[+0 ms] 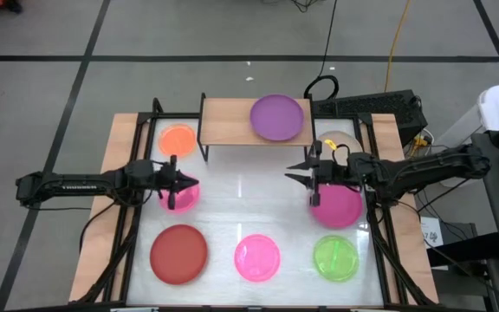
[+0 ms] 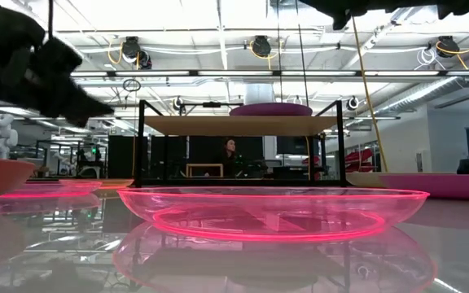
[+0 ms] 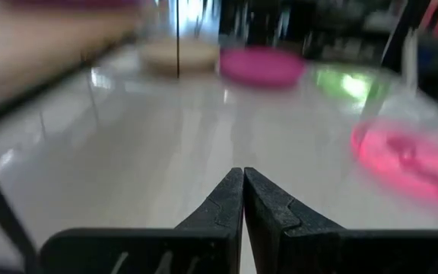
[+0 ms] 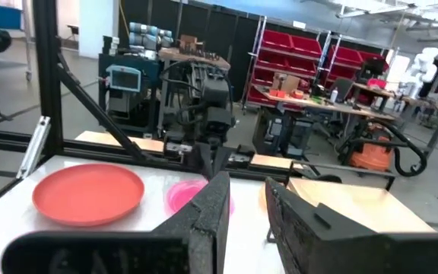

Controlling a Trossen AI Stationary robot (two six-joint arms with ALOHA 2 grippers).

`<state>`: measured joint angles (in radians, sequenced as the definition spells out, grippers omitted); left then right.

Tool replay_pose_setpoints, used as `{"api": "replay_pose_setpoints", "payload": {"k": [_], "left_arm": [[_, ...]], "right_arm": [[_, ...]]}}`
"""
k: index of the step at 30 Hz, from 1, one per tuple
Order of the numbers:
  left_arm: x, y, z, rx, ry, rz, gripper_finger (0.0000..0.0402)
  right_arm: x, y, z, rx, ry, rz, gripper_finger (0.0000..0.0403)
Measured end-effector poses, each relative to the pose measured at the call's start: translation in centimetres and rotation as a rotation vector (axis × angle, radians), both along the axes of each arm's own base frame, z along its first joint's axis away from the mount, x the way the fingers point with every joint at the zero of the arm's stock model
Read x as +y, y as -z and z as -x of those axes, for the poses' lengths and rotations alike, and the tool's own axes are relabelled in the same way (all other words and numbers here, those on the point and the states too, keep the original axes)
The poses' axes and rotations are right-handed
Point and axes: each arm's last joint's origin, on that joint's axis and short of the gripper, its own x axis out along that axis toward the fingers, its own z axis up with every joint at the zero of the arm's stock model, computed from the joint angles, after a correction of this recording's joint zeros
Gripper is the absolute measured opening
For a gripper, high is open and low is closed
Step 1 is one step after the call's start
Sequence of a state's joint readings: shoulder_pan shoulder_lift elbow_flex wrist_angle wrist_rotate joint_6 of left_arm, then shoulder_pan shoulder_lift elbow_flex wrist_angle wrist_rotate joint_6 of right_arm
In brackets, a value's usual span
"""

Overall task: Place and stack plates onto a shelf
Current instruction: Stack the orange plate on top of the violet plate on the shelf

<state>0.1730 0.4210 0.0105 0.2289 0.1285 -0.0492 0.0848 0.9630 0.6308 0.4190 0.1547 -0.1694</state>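
Note:
The shelf (image 1: 230, 123) stands at the table's far side, and a purple plate (image 1: 277, 117) lies on its wood top (image 2: 238, 124). On the table lie an orange plate (image 1: 178, 139), a beige plate (image 1: 337, 140), a magenta plate (image 1: 338, 208), a red plate (image 1: 178, 253), a green plate (image 1: 335, 257) and two translucent pink plates (image 1: 257, 257) (image 1: 184, 196). My left gripper (image 1: 173, 184) hovers shut over the left pink plate, its fingertips together (image 3: 242, 173). My right gripper (image 1: 306, 173) hangs in front of the shelf's right end, open, nothing between its fingers (image 4: 245, 209).
Black frame posts (image 1: 156, 108) stand at the table's far corners, and cables run along both wood side edges (image 1: 119, 251). Bare white tabletop (image 1: 241, 195) lies between the two grippers. The left half of the shelf top (image 1: 223, 121) is bare.

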Motion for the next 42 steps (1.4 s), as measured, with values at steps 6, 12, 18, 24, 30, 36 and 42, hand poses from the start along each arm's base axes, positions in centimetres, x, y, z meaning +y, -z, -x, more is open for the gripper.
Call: {"api": "replay_pose_setpoints", "payload": {"k": [6,12,18,24,30,36,42], "left_arm": [[0.0,-3.4,0.0,-0.352,0.01,-0.021,0.0017],[-0.2,-5.3,0.5,-0.557,0.052,0.035,0.0017],[-0.7,-8.9,0.2,-0.546,0.184,-0.012,0.0017],[-1.0,-13.3,-1.0,-0.151,0.109,-0.093,0.0017],[-2.0,-14.7,-2.9,0.16,0.088,-0.141,0.0017],[-3.4,-11.7,-5.2,0.479,0.129,-0.111,0.0017],[-5.8,-8.1,-7.2,0.735,0.266,-0.073,0.0027]], "right_arm": [[0.1,-0.2,0.3,-0.009,-0.003,-0.006,0.0073],[0.4,0.0,0.4,0.016,-0.018,-0.032,0.0073],[1.0,-0.1,0.6,0.018,-0.049,-0.011,0.0073],[1.1,-0.4,0.9,0.005,-0.054,0.0,0.0073],[1.1,-0.2,0.9,0.024,-0.054,-0.01,0.0073],[1.1,0.0,0.9,0.047,-0.053,-0.024,0.0073],[1.1,0.1,0.9,0.049,-0.053,-0.025,0.0073]]}}
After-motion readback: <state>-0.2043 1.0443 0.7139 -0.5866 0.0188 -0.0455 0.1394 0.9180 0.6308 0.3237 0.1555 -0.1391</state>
